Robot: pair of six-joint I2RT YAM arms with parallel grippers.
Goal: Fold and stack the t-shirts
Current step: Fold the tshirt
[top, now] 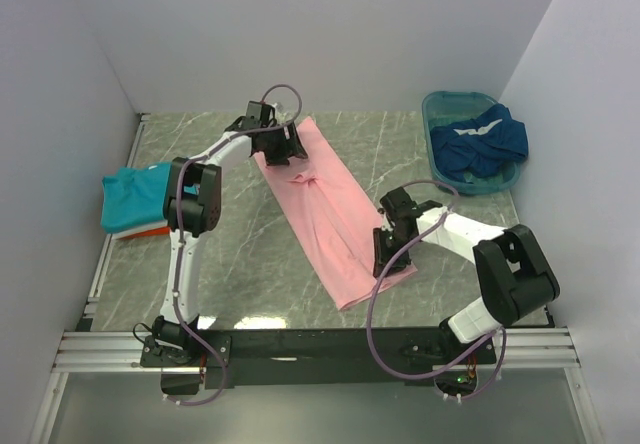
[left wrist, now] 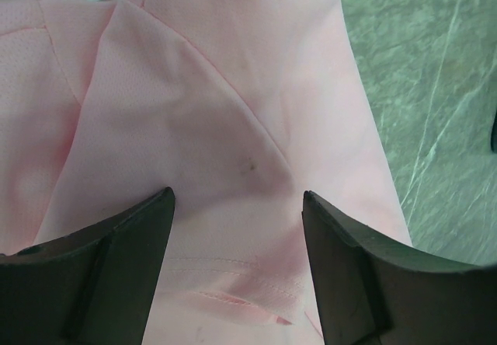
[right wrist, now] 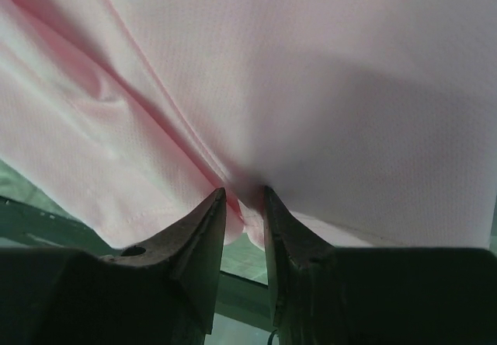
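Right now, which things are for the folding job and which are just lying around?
For the job: pink t-shirt, teal t-shirt, orange t-shirt, dark blue t-shirt.
Just lying about: teal basin, holding the dark blue one; table.

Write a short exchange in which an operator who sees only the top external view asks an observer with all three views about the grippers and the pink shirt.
Operator: Has the right gripper actually caught the cloth?
Observer: No. The right wrist view shows the right gripper part open at the pink t-shirt, with nothing pinched.
Operator: And the left one?
Observer: The left wrist view shows the left gripper open over the shirt, with nothing clamped.
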